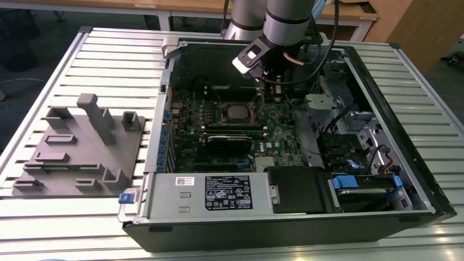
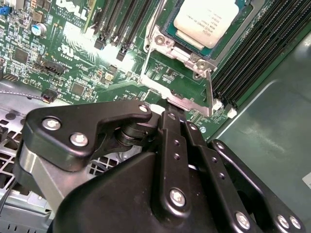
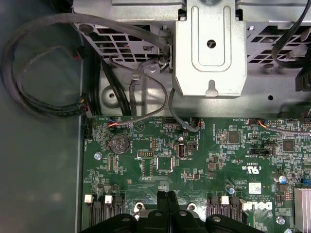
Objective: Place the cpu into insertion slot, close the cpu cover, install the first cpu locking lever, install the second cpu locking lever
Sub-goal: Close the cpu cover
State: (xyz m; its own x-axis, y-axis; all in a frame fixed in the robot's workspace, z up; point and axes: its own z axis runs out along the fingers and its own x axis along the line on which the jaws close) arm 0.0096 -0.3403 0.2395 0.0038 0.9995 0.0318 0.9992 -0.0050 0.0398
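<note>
A: How did the gripper (image 3: 167, 195) stand?

B: Its black fingers (image 2: 168, 127) were pressed together, with nothing seen between them. In the second wrist view the tips sat just beside the silvery edge of the open cpu cover, and the gripper's own linkage hid the near side of that edge.

A: And the cpu (image 2: 210, 20)?

B: It lay flat in the slot, a pale, dull metal square with a greenish border. The cpu cover (image 2: 163, 41) stood open beside it as a thin silvery frame. A thin metal rod (image 2: 209, 90) ran along one side of the frame, close to the fingertips. Whether it was latched could not be told.

A: Where was the chip in the exterior view?

B: At about seven o'clock from the gripper, near it, in the middle of the green motherboard (image 3: 194, 162).

A: What else was around?

B: Long black memory slots (image 2: 255, 53) flanked the socket. Beyond the fingers, in the first wrist view, were a coin battery (image 3: 119, 143), looping dark cables (image 3: 39, 99) and a grey metal bracket (image 3: 211, 48). In the exterior view the arm (image 1: 286, 16) came in at twelve o'clock and covered the far part of the board. The open computer case (image 1: 409, 136) held a power supply (image 1: 210, 193) at six o'clock. A grey fixture block (image 1: 80, 152) sat at nine o'clock on the slatted table (image 1: 108, 60).
</note>
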